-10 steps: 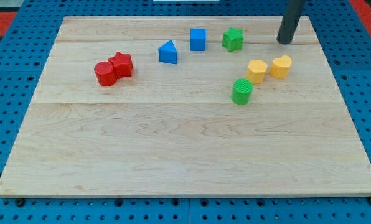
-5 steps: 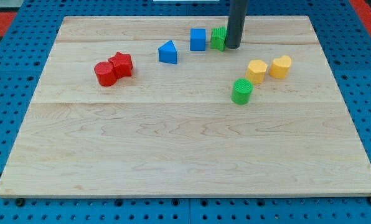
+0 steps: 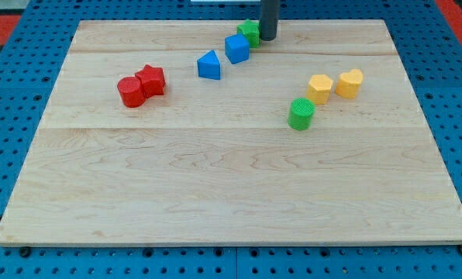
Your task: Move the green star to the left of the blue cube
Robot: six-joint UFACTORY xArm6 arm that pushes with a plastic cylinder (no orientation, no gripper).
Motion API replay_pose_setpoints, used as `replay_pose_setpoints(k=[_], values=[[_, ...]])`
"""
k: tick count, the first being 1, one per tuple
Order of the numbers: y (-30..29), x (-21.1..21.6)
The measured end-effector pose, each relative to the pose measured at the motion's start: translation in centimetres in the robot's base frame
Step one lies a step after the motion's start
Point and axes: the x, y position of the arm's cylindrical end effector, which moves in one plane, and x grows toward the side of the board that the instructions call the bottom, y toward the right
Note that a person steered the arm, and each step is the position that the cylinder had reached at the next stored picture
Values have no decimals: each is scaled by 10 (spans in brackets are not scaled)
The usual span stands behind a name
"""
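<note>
Now my tip point(image 3: 267, 38) touches the green star's point(image 3: 249, 32) right side, star against the blue cube's point(image 3: 236, 48) far-right corner (no jaws on this end effector), so next it must round the cube's far side leftward.

— How's the light on my feed?

— Bright and even across the wooden board point(image 3: 215, 194), no glare, grain readable from near edge to far edge.

— Shadows?

— Soft, small ones hugging each block, like under the green cylinder point(image 3: 301, 113); light seems to come from overhead.

— Focus?

— Sharp throughout. My tip point(image 3: 267, 37) is crisp, without motion blur. Board edges look straight, little distortion.
</note>
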Motion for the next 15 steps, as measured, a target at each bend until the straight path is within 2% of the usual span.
replay_pose_setpoints(k=[3, 5, 11, 13, 15], values=[[-48, -23], [-67, -10], [-223, -5], [-212, -5], [-149, 4]])
